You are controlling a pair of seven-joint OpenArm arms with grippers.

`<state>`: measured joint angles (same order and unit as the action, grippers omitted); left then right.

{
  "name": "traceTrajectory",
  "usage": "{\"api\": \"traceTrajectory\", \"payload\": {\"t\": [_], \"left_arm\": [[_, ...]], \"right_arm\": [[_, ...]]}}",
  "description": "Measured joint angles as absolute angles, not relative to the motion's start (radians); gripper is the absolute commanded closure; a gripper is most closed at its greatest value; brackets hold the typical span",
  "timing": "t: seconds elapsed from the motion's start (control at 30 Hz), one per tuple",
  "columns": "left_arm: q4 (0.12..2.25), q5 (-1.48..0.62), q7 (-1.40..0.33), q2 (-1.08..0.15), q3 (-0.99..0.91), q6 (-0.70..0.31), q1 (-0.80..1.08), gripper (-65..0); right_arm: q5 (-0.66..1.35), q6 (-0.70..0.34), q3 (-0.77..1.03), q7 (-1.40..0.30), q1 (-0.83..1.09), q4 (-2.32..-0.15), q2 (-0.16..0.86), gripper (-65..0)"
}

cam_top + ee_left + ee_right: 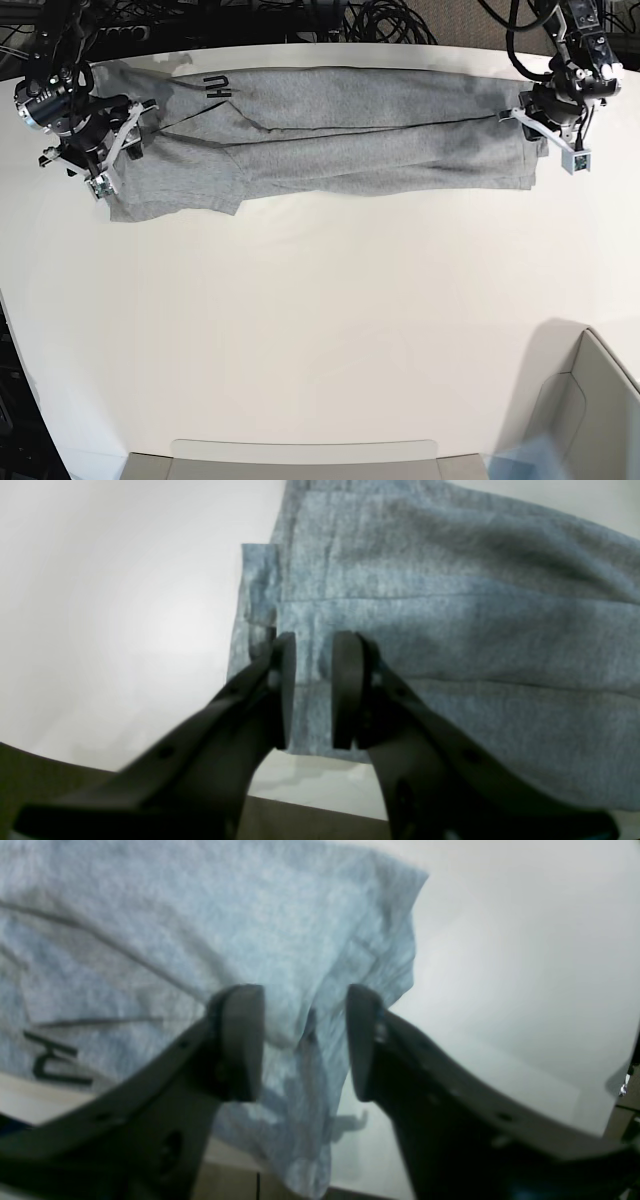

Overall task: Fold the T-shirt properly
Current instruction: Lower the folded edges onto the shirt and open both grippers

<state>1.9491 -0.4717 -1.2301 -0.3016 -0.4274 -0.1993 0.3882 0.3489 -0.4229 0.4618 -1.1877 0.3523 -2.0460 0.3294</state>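
Evidently both the left gripper (314,690) and right gripper (305,1040) stand parted over the T-shirt (330,140), whose loosely stacked folds may slump or spread.

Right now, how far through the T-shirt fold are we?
Done: the T-shirt is folded lengthwise into a long band along the table's far edge, lettering peeking out.
In hand: nothing; the left gripper and right gripper sit at opposite ends with jaws apart.
Left: the band is full length, so the crosswise folds remain, and the right gripper's end looks rumpled.
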Motion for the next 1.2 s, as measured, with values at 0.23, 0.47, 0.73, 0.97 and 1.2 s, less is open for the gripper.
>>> {"api": "traceTrajectory", "payload": {"t": [0.23, 0.47, 0.73, 0.97, 1.2], "left_arm": [[1.95, -0.472, -1.276, -0.302, -0.427, -0.199, 0.388, -13.6], [1.95, -0.472, -1.279, -0.302, -0.428, -0.199, 0.38, -13.6], [1.966, -0.472, -1.279, -0.302, -0.429, -0.199, 0.38, -13.6], [1.984, -0.471, -1.279, -0.302, -0.429, -0.199, 0.38, -13.6], [1.984, -0.472, -1.279, -0.302, -0.429, -0.199, 0.38, -13.9]], "right_arm": [[0.345, -0.423, 0.461, -1.189, 0.366, -2.046, 0.332, -30.8], [0.345, -0.423, 0.462, -1.189, 0.366, -2.046, 0.331, -30.8], [0.345, -0.423, 0.463, -1.189, 0.365, -2.046, 0.326, -30.8], [0.348, -0.423, 0.463, -1.189, 0.365, -2.046, 0.326, -30.8], [0.352, -0.423, 0.463, -1.189, 0.366, -2.046, 0.326, -30.8]]}}
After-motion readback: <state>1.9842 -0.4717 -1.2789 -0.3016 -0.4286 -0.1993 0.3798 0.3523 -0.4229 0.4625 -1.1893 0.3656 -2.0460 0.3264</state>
